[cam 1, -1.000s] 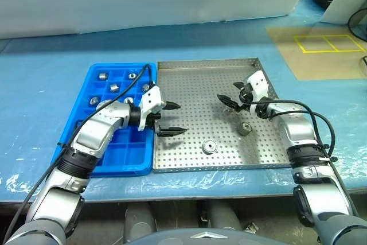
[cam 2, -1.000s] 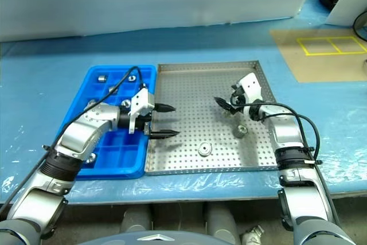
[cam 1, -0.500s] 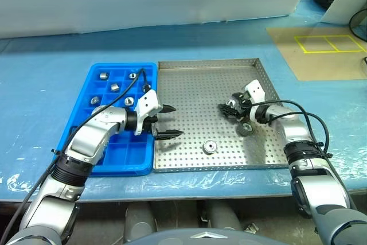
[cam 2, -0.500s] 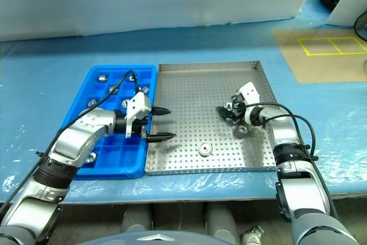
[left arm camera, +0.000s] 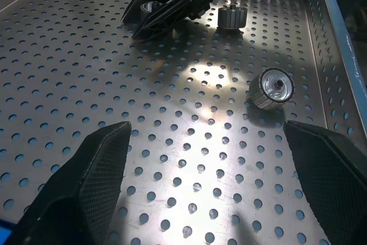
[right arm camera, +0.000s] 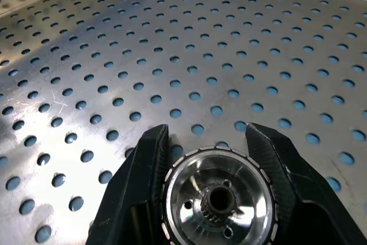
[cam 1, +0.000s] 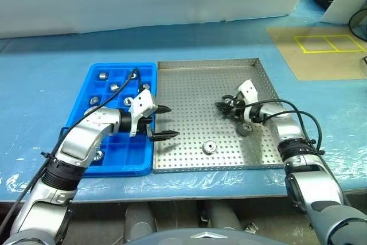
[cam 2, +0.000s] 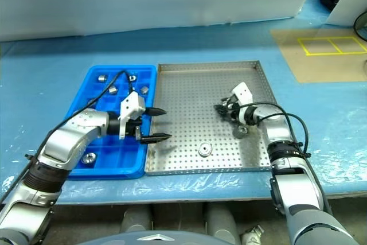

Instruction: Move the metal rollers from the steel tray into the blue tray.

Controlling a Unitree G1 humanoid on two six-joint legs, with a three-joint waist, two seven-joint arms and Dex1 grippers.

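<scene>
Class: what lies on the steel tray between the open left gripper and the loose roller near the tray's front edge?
Nothing: bare perforated floor between left gripper and roller, per the left eye view.

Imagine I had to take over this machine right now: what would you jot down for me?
Right gripper: shut on a metal roller resting on the steel tray, not yet lifted.
Left gripper: open and empty, at the steel tray's left edge beside the blue tray.
Two loose rollers lie in the steel tray: one near its front edge, one close to the right gripper.
Done: several rollers already sit in the blue tray's compartments.
Left: carry the gripped roller over to the blue tray, then the two loose ones.
</scene>
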